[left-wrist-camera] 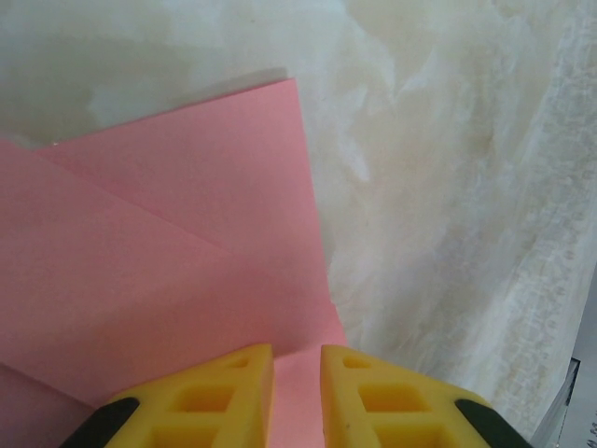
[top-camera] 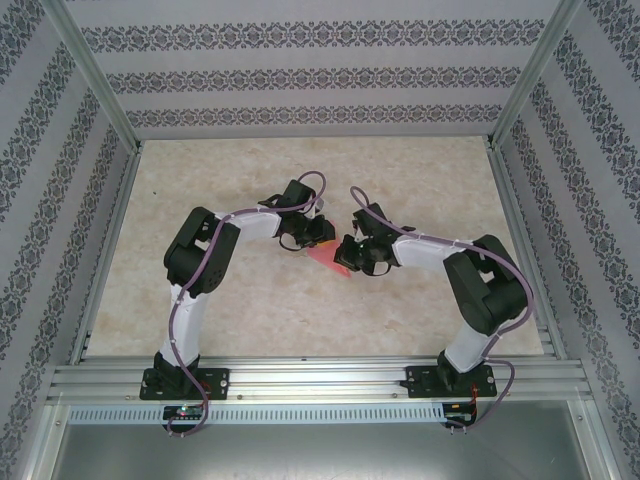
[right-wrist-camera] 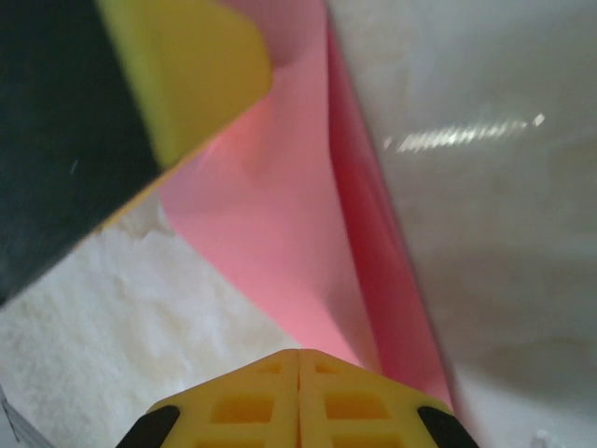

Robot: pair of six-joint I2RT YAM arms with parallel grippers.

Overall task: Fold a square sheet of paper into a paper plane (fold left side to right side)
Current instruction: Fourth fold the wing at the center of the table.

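- My right tool [right-wrist-camera: 298,401] is clenched, jaws together, and it appears to pinch the raised flap of the square sheet of paper [right-wrist-camera: 280,233].
- My left tool [left-wrist-camera: 297,397] has its jaws slightly parted over the flat, creased part and is not pinching it.
- The paper is thin, light and limp. I judge it will buckle or tear if tugged, so I'd grip at an edge and pin the rest.
- It sits mid-table [top-camera: 420,170] between both tools, with bare surface all round and the patterned walls [top-camera: 300,80] well apart.
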